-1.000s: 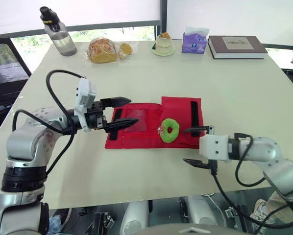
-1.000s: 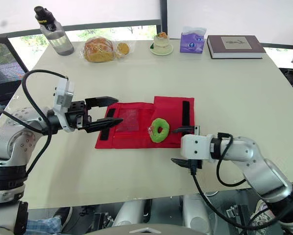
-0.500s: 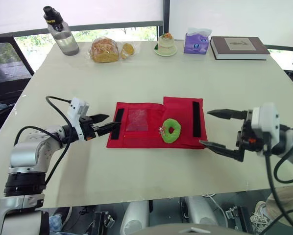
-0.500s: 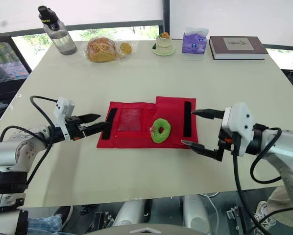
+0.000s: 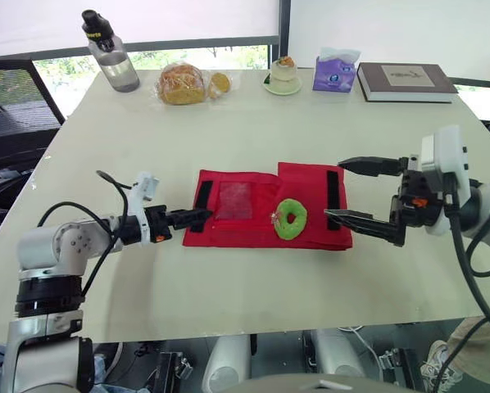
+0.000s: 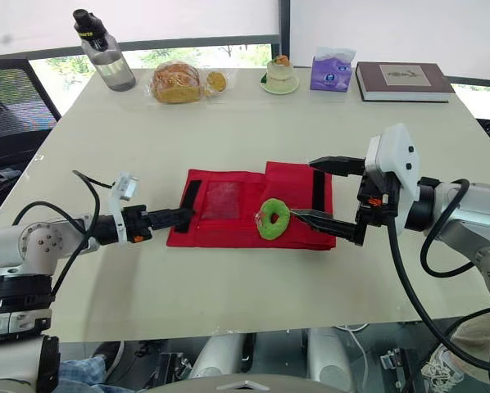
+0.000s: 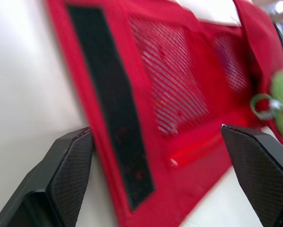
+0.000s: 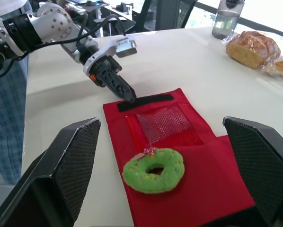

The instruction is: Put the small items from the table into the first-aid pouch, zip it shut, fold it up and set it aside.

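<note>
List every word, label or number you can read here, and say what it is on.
Nothing reads clearly.
Water bottle: light lettering on the black cap, too small to read.
Book: print on the cover panel, too small to read.
Purple tissue pack: printed marks, too blurred to read.
Red pouch: no text seen.

Your left arm (image 5: 69, 244) lies low, elbow bent, forearm reaching toward the right pincer. The left gripper (image 5: 189, 218) points straight at it, and the left wrist view shows its fingers (image 7: 68, 172) spread wide. Your right arm (image 5: 484, 201) holds the right gripper (image 5: 335, 188) raised and rolled, one finger above the other, jaws wide apart. The two pincers are well apart.
</note>
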Controlling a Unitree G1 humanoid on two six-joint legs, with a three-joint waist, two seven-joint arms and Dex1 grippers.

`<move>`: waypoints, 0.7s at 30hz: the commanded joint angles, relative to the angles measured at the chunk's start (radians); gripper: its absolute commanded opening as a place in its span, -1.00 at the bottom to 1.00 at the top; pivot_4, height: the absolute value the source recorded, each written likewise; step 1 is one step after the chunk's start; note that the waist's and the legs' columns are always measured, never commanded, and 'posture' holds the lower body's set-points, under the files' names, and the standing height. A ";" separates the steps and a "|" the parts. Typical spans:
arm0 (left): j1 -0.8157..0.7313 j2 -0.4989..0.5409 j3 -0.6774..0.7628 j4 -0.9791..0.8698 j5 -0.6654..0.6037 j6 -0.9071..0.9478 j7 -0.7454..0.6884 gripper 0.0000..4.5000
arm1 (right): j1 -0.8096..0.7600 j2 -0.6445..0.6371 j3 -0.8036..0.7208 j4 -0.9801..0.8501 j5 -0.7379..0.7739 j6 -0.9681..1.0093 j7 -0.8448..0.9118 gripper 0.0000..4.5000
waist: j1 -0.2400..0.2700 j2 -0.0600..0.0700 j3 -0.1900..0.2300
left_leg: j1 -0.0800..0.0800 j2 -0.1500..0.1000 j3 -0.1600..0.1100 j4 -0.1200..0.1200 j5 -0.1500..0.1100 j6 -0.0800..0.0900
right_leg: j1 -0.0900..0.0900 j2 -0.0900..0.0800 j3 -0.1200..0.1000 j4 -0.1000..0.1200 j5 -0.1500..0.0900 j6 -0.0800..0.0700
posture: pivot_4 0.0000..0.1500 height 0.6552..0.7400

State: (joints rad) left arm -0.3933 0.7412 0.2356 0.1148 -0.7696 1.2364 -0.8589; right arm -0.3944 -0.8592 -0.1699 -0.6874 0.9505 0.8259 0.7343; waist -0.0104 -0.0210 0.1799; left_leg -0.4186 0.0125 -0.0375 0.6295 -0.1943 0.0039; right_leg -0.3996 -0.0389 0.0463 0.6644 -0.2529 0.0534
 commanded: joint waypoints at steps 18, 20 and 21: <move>0.005 -0.044 0.159 0.037 -0.139 0.067 -0.005 -0.97 | -0.123 0.091 0.157 0.077 -0.127 -0.084 0.003 1.00 | -0.005 -0.001 0.001 | -0.002 0.000 -0.001 0.001 0.000 0.000 | -0.001 -0.001 -0.001 0.000 0.000 0.000 | 1.00 1.00; 0.012 -0.038 0.162 0.035 -0.145 0.059 -0.012 -0.99 | -0.134 0.109 0.191 0.132 -0.177 -0.104 0.012 0.89 | -0.004 -0.002 0.001 | -0.002 0.000 -0.001 0.001 0.000 0.000 | -0.001 -0.001 -0.001 0.000 0.000 0.000 | 1.00 1.00; 0.015 -0.032 0.162 0.035 -0.149 0.056 -0.022 -1.00 | -0.139 0.115 0.212 0.163 -0.212 -0.121 0.021 0.77 | -0.004 -0.001 0.001 | -0.002 0.000 -0.001 0.001 0.000 0.000 | -0.001 -0.001 -0.001 0.000 0.001 0.000 | 1.00 1.00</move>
State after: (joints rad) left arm -0.3777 0.6842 0.3644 0.1789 -0.8986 1.3160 -0.8588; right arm -0.5155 -0.7448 0.0376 -0.5391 0.7745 0.7399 0.7421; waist -0.0147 -0.0225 0.1808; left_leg -0.4205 0.0125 -0.0386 0.6303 -0.1943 0.0039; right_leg -0.4010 -0.0398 0.0454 0.6642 -0.2523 0.0527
